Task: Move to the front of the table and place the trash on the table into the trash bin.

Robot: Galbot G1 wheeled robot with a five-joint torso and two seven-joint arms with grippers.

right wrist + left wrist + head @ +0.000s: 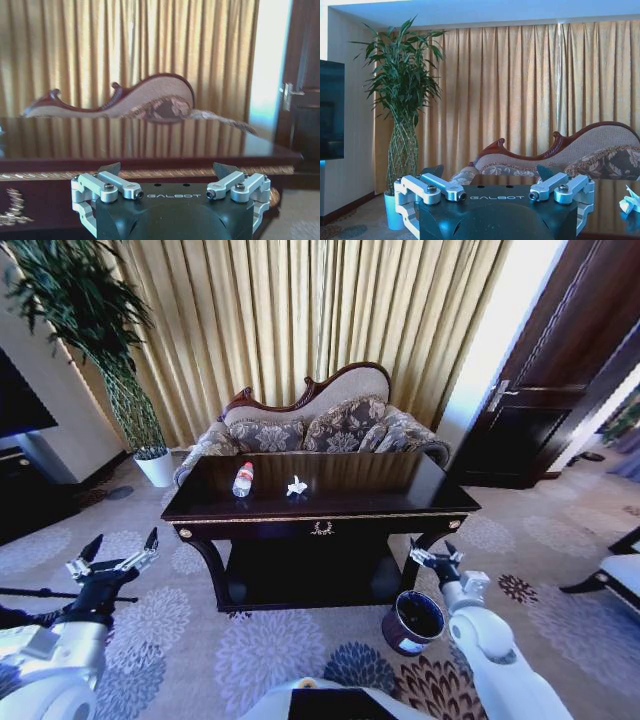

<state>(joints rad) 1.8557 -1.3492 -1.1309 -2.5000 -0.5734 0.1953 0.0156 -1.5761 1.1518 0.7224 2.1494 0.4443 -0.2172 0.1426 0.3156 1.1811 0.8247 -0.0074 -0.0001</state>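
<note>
Head view gives us bottle (243, 479) and tissue (296, 486) mid-frame on the table (400, 502), bin (414, 621) lower right, left gripper (121, 552) and right gripper (431, 553) both spread wide

Carved sofa (320, 425) before gold curtains (330, 310); potted plant (110, 350) at left, dark door (560, 370) at right.

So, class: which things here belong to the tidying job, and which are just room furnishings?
Job:
table
plastic bottle
crumpled tissue
trash bin
left gripper, open
right gripper, open

Just there:
sofa
potted plant
curtains
door
</note>
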